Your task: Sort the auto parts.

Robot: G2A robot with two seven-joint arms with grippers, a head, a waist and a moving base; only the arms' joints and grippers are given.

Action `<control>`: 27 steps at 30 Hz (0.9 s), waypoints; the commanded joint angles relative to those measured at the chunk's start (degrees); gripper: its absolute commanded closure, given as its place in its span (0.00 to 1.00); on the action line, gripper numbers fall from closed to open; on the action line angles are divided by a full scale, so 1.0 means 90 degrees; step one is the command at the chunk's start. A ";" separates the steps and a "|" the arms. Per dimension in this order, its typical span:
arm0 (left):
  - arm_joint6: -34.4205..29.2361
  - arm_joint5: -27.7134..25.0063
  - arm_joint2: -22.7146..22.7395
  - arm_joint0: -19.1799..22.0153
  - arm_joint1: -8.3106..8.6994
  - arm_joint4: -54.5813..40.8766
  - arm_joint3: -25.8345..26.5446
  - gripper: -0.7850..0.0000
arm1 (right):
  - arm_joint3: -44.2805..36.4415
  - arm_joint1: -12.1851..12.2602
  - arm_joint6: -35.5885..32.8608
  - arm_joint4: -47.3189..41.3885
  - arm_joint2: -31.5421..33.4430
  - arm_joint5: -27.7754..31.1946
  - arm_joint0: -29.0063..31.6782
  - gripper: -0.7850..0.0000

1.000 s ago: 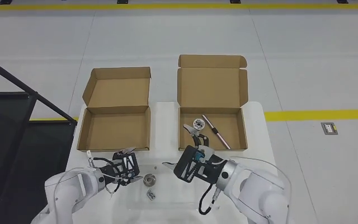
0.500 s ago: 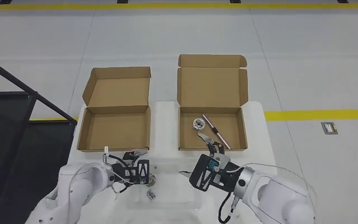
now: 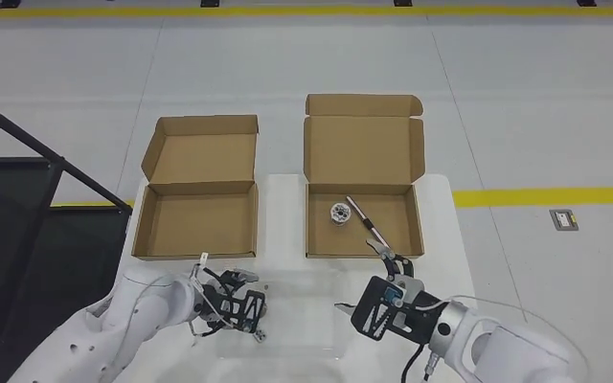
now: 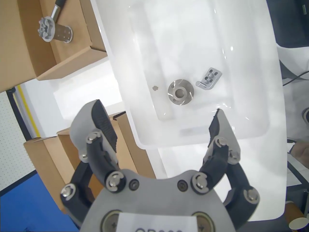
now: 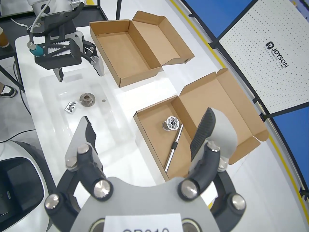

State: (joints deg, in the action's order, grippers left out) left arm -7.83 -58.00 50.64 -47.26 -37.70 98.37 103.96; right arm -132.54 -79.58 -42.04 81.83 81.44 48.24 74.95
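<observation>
**Auto parts: sorting status, two placed, two outstanding**

**Sorted.** The right box (image 5: 217,102) holds two items, a toothed hub (image 5: 170,123) and a slim metal rod (image 5: 174,143). They lie just beside each other on the box floor.

**Unsorted.** The clear tray (image 4: 193,25) at the front of the table holds a round flange (image 4: 180,92) and a small angled bracket (image 4: 209,78). The two sit near each other but apart. A dark speck beside the flange is too small to identify.

**Unused.** The left box (image 5: 135,47) has nothing in it.

**Left gripper** (image 4: 157,107): fingers spread wide, nothing held. It hangs over the near end of the tray with the flange just ahead of its tips.

**Right gripper** (image 5: 147,115): fingers also spread, nothing held. It sits in front of the right box on the robot's side.

**Progress, as judged.** Roughly half done. The flange looks like the next pick for the left arm, with the bracket to follow. Which box each belongs in cannot be told.

**Change over the last second.**
- The right gripper was reaching over the front wall of the right box. It has drawn back toward the robot and out to the right, jaws apart throughout.
- The left gripper has shifted from the tray's left edge to directly over the flange, which it now covers in the top view.
- The hub, rod and bracket have not moved.
</observation>
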 commanded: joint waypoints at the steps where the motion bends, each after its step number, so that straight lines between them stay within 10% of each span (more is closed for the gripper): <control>1: 0.0000 0.0000 -0.0001 0.0002 0.0000 -0.0003 0.0000 0.00 | 0.0000 0.0000 0.0000 0.0000 0.0000 0.0000 0.0000 0.00; 14: -0.0825 0.0000 -0.0616 0.0240 -0.0164 -0.0608 -0.0393 0.00 | 0.0000 0.0000 0.0000 0.0000 0.0000 0.0000 0.0000 0.00; 22: -0.1752 0.0000 -0.1352 0.0681 -0.0488 -0.0791 -0.0592 0.26 | 0.0000 0.0000 0.0000 0.0000 0.0000 0.0000 0.0000 0.00; 24: -0.1975 0.0042 -0.1468 0.0818 -0.0584 -0.0709 -0.0702 0.51 | 0.0000 0.0000 0.0000 0.0000 0.0000 0.0000 0.0000 0.00; 27: -0.2137 0.0000 -0.1678 0.0957 -0.0726 -0.0711 -0.0873 0.53 | 0.0000 0.0000 0.0000 0.0000 0.0000 0.0000 0.0000 0.00</control>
State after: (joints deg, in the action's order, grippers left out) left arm -26.40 -57.96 36.20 -39.03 -43.86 91.77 96.67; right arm -132.54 -79.58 -42.04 81.83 81.45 48.24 74.95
